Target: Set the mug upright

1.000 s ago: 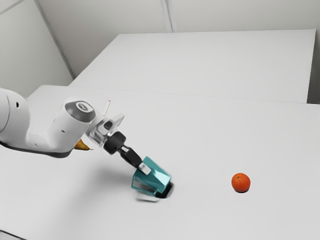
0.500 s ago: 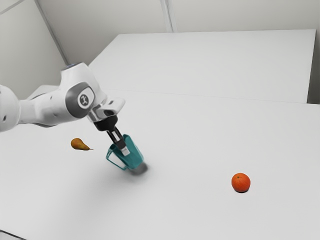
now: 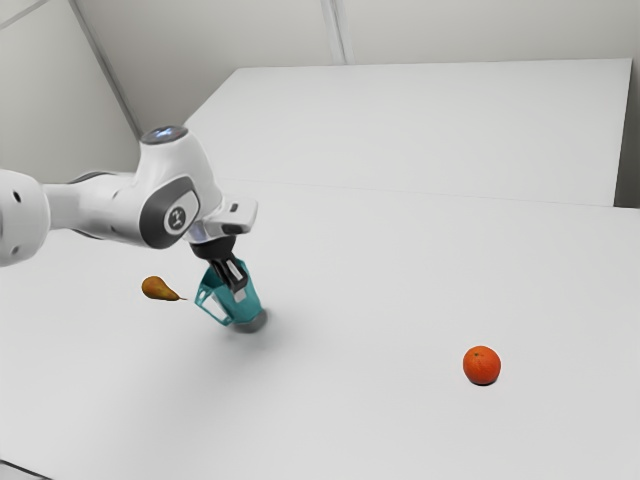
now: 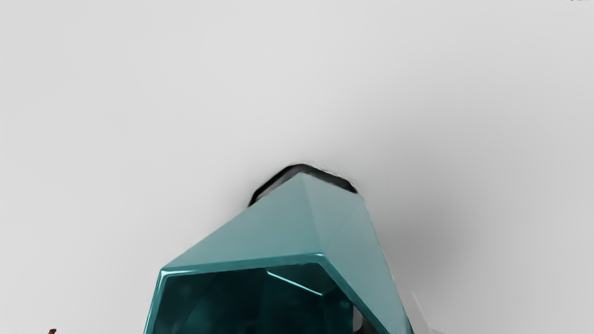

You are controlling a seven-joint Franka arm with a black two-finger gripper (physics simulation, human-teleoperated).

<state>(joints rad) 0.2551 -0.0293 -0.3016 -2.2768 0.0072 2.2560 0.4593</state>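
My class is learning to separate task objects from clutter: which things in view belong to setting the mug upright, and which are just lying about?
Part of the job:
- teal mug, tilted
- end effector, gripping the mug's wall

Just lying about:
- pear, near the mug's handle side
- orange fruit, farther off

Bright, even light washes the pale table (image 3: 390, 270). A soft-edged grey shadow spreads across it beneath and beside the fingers (image 3: 230, 273). Close by them, crisp highlights run along the rim of the glossy mug (image 3: 246, 304), its inside sinking into deep teal darkness.
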